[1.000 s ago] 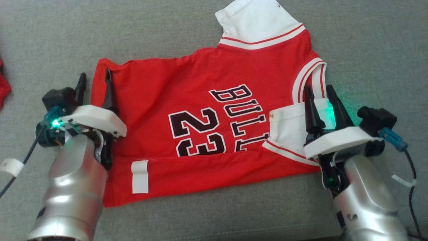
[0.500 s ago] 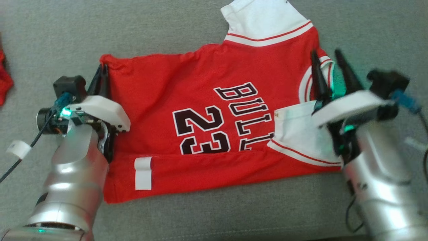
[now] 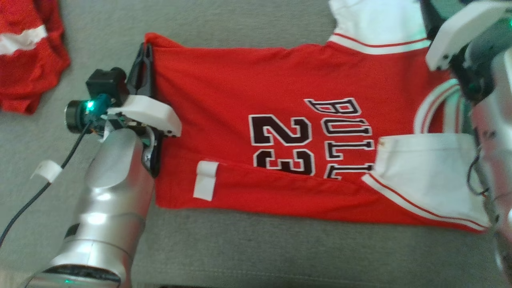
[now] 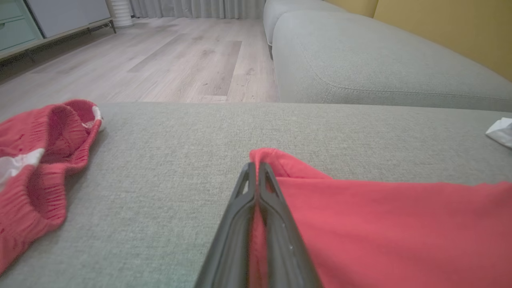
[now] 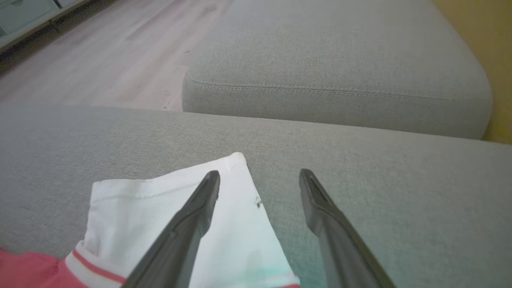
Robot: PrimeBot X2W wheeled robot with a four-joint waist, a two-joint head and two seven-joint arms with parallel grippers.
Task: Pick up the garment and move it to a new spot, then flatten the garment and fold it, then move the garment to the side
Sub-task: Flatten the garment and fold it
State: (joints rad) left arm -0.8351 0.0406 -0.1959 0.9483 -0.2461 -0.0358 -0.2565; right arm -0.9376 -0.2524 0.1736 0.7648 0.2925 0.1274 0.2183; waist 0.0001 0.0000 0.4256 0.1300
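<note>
The red jersey [image 3: 260, 92] lay spread on the grey sofa cushion [image 3: 240, 248]. Its front faced up, showing the number 23 and black lettering. Its near edge was folded over toward the middle, with a white label [image 3: 205, 181] on that fold. The left pincer [image 3: 146, 52] was closed tight on the jersey's far left corner, red cloth pinched between its two dark fingers [image 4: 240, 208]. The right pincer [image 5: 260, 176] stood wide open and held nothing. It hung at the far white sleeve [image 5: 180, 212], one finger over the sleeve and the other over bare cushion just beside it; whether it touched the cloth could not be told. A second red garment [image 3: 28, 60] with a white stripe lay crumpled on the cushion to the left, well apart from the jersey. Beyond the cushion was a pale wood floor [image 4: 180, 60].
</note>
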